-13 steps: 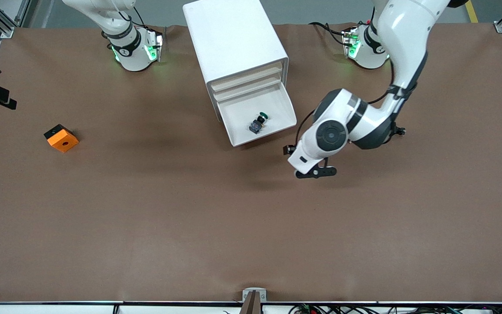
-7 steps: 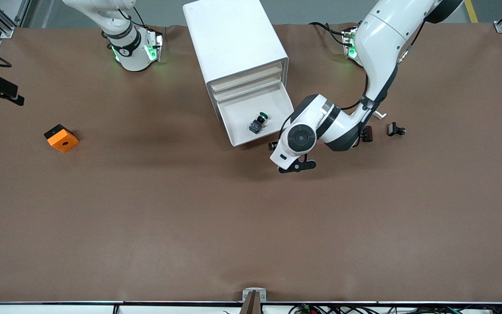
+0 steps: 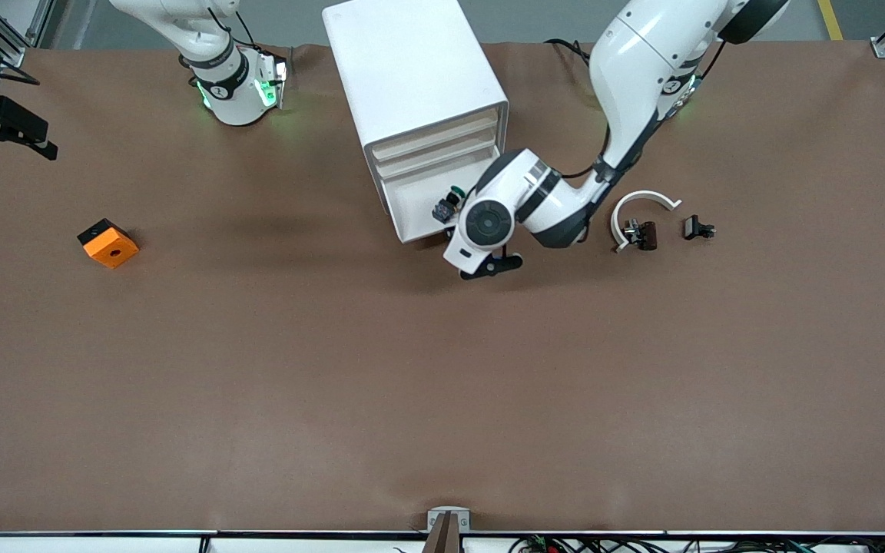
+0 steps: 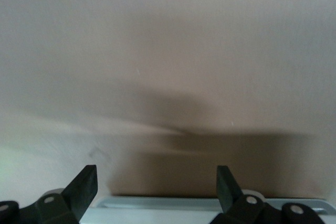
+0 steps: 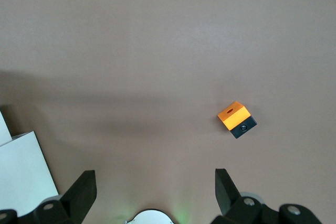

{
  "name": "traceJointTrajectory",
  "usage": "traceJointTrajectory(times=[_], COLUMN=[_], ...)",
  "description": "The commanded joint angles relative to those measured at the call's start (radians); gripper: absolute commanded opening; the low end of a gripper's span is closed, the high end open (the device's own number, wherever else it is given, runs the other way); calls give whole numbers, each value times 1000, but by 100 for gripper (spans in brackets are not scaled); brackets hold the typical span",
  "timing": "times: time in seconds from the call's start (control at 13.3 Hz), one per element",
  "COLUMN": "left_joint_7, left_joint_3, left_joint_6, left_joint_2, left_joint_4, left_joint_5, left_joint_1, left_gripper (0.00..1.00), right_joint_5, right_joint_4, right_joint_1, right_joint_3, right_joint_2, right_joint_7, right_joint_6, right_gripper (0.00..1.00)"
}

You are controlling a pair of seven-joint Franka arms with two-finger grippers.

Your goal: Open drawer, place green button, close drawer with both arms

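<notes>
Left arm bent low at the open drawer [image 3: 412,219] front, left tool [image 4: 156,195] empty, fingers apart; right tool [image 5: 154,196] likewise, waiting raised.

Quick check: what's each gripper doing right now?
Left gripper: open, holding nothing, at the drawer front.
Right gripper: open, holding nothing, waiting.

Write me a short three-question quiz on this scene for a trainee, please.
1. True or false: the button lies in the open drawer.
2. Fill in: the left hand and the right hand both have their fingers ___.
3. The right wrist view shows the: A button, B cube, C left hand.
Key: 1 true; 2 open; 3 B.
</notes>
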Motion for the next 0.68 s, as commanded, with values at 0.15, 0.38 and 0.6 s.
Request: traceJointTrajectory(times=[0.15,0.38,0.6], left_joint_7=[-65,-107,-160], left_joint_3=[0,0,0], left_joint_6=[-87,-122,-122], left_joint_2=[4,-1,2], left_joint_4=[10,10,16], left_joint_5=[-76,-104,-121], left_joint_1=[-81,-119,-153], left_gripper=[100,100,100], right_joint_5=[4,5,5], right_joint_4=[-34,-31,-31], right_joint_1=[4,4,2], right_joint_3=[-2,-3,-3], right_joint_2=[-33,-32,-32], right_joint_7=[-9,-9,-8], right_joint_6=[17,20,20], right_gripper=[100,100,100])
